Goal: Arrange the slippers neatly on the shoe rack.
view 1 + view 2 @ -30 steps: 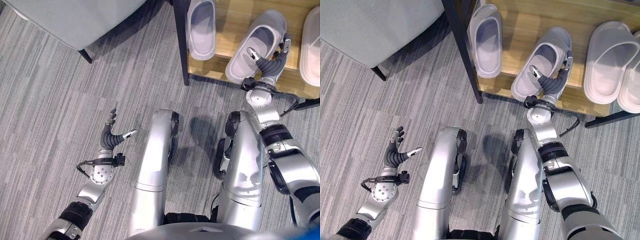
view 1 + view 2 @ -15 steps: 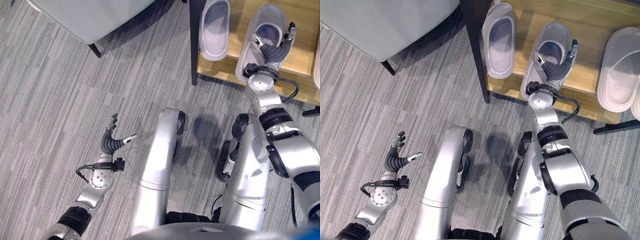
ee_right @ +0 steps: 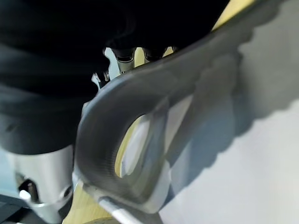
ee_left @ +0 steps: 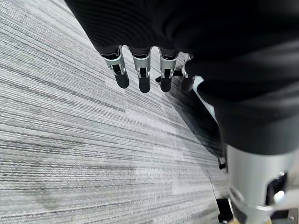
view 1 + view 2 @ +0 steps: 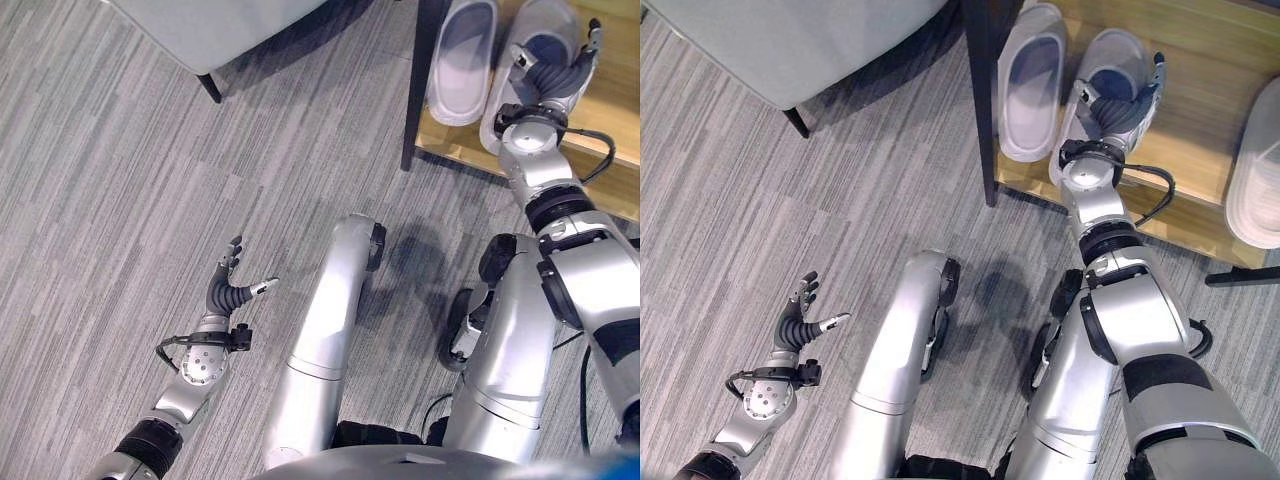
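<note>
Nearest, the left hand (image 5: 228,291) is held idle over the grey carpet (image 5: 120,200), its fingers spread and relaxed with nothing in them. Farther out, the right hand (image 5: 1118,104) is laid over the heel end of the second slipper (image 5: 1120,62) on the wooden shoe rack (image 5: 1200,130), fingers and thumb spread open, so the slipper is judged to be pushed, not gripped. Over the past second this slipper has been swung from a slant, heel hanging toward the rack's front edge, to lie nearly parallel and just beside the first slipper (image 5: 1030,80). The pair now looks close to aligned; withdrawing the hand is likely all that remains here. A further slipper (image 5: 1258,170) is seen well apart on the rack.
</note>
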